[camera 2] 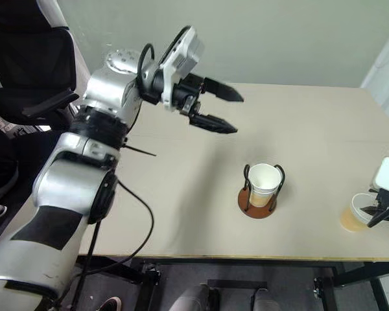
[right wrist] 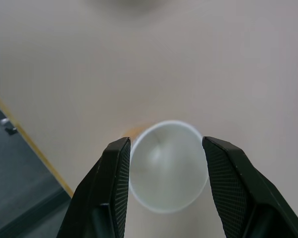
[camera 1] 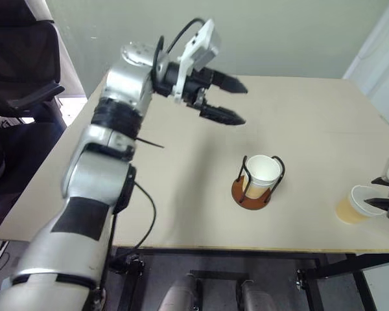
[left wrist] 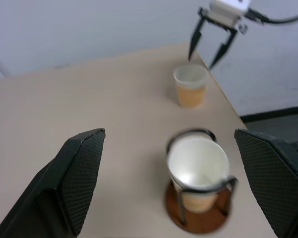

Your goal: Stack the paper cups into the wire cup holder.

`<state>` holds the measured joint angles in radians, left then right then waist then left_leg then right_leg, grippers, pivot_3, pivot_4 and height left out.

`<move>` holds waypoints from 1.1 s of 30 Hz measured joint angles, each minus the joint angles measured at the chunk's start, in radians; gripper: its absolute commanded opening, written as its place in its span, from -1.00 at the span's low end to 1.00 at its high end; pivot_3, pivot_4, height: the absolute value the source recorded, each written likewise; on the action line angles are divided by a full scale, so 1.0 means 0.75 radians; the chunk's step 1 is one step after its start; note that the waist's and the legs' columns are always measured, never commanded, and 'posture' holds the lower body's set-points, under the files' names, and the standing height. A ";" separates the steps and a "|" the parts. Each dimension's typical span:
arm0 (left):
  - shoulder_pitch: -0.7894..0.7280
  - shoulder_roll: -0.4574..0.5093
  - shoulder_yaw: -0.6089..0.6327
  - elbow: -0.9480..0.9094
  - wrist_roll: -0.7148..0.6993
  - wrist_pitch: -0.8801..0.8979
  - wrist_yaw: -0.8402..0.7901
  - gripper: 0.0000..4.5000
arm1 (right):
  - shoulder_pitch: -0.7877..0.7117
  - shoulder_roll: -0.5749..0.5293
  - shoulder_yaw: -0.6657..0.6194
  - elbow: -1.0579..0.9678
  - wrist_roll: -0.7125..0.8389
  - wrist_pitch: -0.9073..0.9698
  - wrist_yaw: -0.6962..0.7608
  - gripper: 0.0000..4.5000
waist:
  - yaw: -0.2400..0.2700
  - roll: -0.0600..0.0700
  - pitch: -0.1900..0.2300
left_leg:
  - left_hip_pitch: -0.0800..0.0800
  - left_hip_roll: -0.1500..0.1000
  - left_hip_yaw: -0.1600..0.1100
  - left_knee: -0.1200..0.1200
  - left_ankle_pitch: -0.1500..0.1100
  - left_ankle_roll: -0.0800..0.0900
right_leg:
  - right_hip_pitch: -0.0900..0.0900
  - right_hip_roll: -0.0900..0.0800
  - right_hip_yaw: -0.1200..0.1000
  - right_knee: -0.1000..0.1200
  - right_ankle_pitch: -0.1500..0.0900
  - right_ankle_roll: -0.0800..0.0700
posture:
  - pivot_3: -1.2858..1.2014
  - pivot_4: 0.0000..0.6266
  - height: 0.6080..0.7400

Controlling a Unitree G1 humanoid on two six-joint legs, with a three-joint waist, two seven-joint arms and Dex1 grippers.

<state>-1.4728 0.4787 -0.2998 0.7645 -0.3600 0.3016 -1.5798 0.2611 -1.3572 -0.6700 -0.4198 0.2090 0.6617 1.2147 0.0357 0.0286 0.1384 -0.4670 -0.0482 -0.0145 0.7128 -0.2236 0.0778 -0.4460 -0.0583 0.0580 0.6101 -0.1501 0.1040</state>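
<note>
Black, wide-spread and empty, the left gripper's (camera 1: 228, 100) jaws hang above the pale wooden worktop (camera 1: 181, 188), left of and beyond the wire cup holder with its reddish-brown disc base (camera 1: 252, 194), which carries a tan paper cup with a white rim (camera 1: 263, 173) near the middle. At the near right edge, the right gripper (right wrist: 165, 173) hovers above a second tan paper cup (camera 1: 354, 205), jaws part open over its rim, not yet around it. Best squeeze gently to avoid crushing, then lift straight. How many cups are nested in the holder is hidden.
</note>
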 measured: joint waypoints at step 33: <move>0.106 0.177 -0.037 -0.328 -0.089 0.173 -0.001 0.99 | -0.399 -0.001 0.634 0.404 -0.093 -0.236 -0.007 0.02 | -0.021 0.001 0.001 | 0.017 -0.001 -0.002 -0.017 0.001 -0.012 | 0.017 0.000 0.003 -0.010 0.000 -0.006 | 0.03 -0.52 1.00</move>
<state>-1.3931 0.6117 -0.3275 0.5181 -0.4267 0.4317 -1.5807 -0.0383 -1.3577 -0.1945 -0.1171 0.1393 0.4849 1.2091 0.0201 0.0297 0.1391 -0.4540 -0.0489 -0.0160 0.7002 -0.2226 0.0686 -0.4334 -0.0586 0.0600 0.6025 -0.1504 0.0994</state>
